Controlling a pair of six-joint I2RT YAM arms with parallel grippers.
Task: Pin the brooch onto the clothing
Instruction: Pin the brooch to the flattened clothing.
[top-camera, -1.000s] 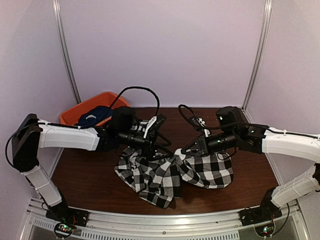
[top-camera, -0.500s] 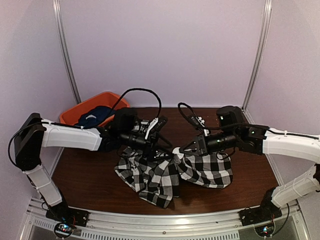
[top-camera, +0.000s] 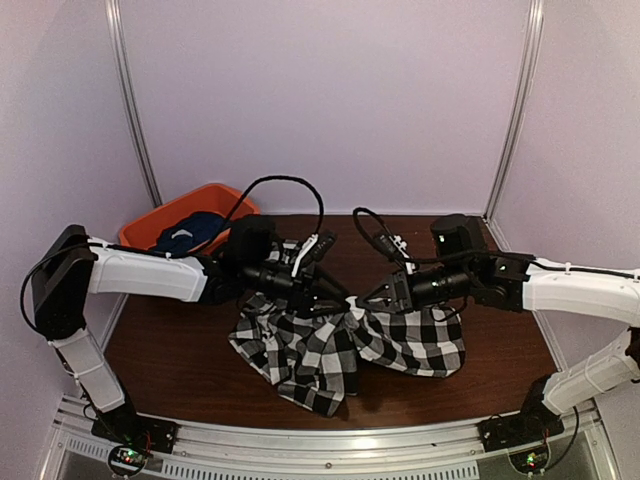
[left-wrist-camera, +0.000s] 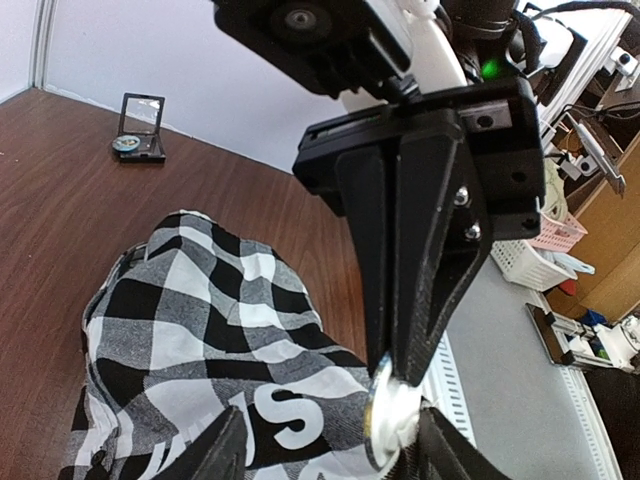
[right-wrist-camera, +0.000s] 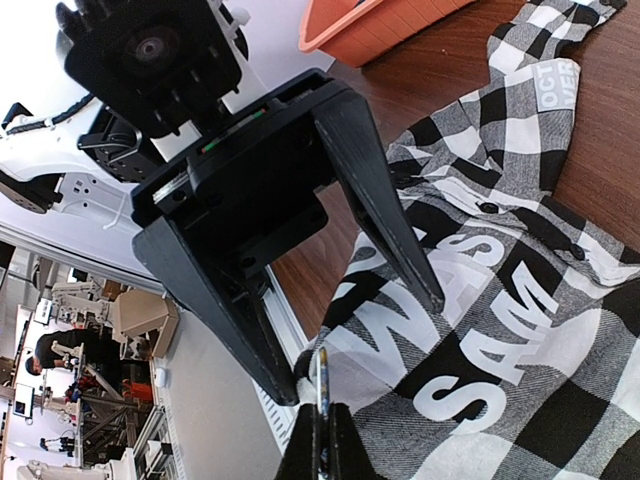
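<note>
left hand (top-camera: 340, 296) advanced, spread | right hand (top-camera: 367, 298) pinching brooch (right-wrist-camera: 322, 372) | checked shirt (top-camera: 300, 355) crumpled

Robotics laboratory: enclosed test cell.
Brown bench (top-camera: 180, 360) boxed in by pale wall panels (top-camera: 330, 100) on aluminium uprights (top-camera: 133, 110); slotted aluminium rail (top-camera: 330, 445) along near edge, carrying two arm bases (top-camera: 125, 432) with exposed wiring and lit indicators; black cables (top-camera: 300, 185) looped loose above the arms. Beyond the cell, seen in wrist views: worktables (left-wrist-camera: 610, 210) crowded with equipment, white basket (left-wrist-camera: 530, 265), seated person (right-wrist-camera: 45, 352).
</note>
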